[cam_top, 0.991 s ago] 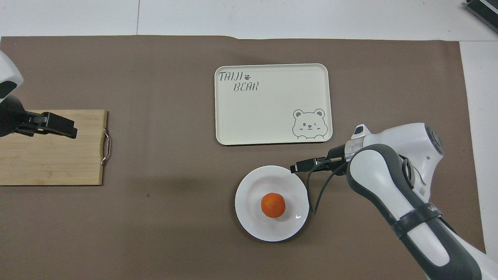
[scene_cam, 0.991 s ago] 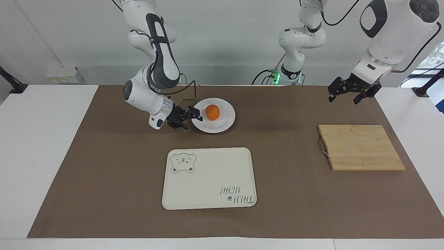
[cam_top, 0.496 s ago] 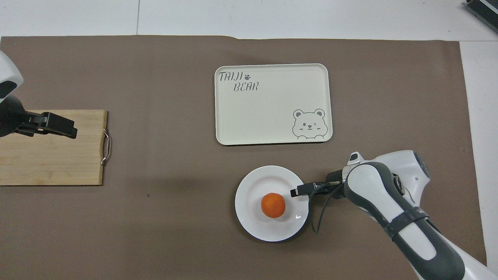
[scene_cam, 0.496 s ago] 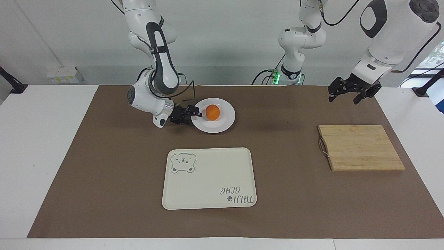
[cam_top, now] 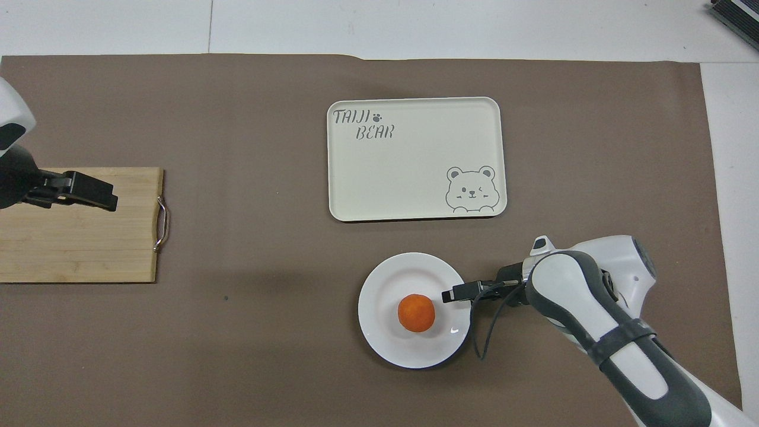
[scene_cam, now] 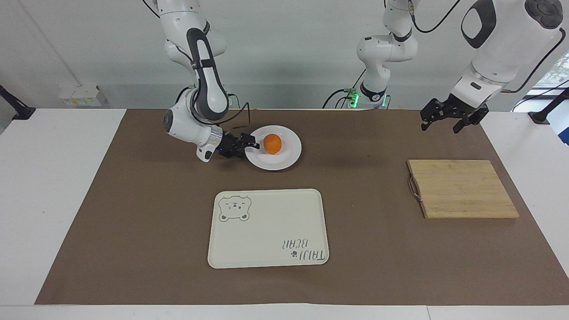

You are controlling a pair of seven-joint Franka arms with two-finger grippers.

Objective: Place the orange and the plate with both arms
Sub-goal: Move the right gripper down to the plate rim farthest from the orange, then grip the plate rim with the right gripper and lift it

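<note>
The orange (scene_cam: 272, 144) sits in the middle of the white plate (scene_cam: 284, 161), which lies on the brown mat near the robots. Both show in the overhead view too, the orange (cam_top: 415, 312) on the plate (cam_top: 385, 347). My right gripper (scene_cam: 252, 146) is low at the plate's rim on the right arm's side; in the overhead view its tip (cam_top: 452, 293) overlaps the rim. My left gripper (scene_cam: 444, 125) is open and empty, waiting in the air over the cutting board's end of the table; it also shows in the overhead view (cam_top: 98, 196).
A cream tray with a bear print (scene_cam: 266, 226) lies farther from the robots than the plate, also in the overhead view (cam_top: 415, 160). A wooden cutting board (scene_cam: 462, 189) with a metal handle lies toward the left arm's end, also in the overhead view (cam_top: 77, 249).
My right gripper has swung from beside the plate's tray-side edge toward the robots and settled at the rim beside the orange. Plate, orange and left arm have not moved.
</note>
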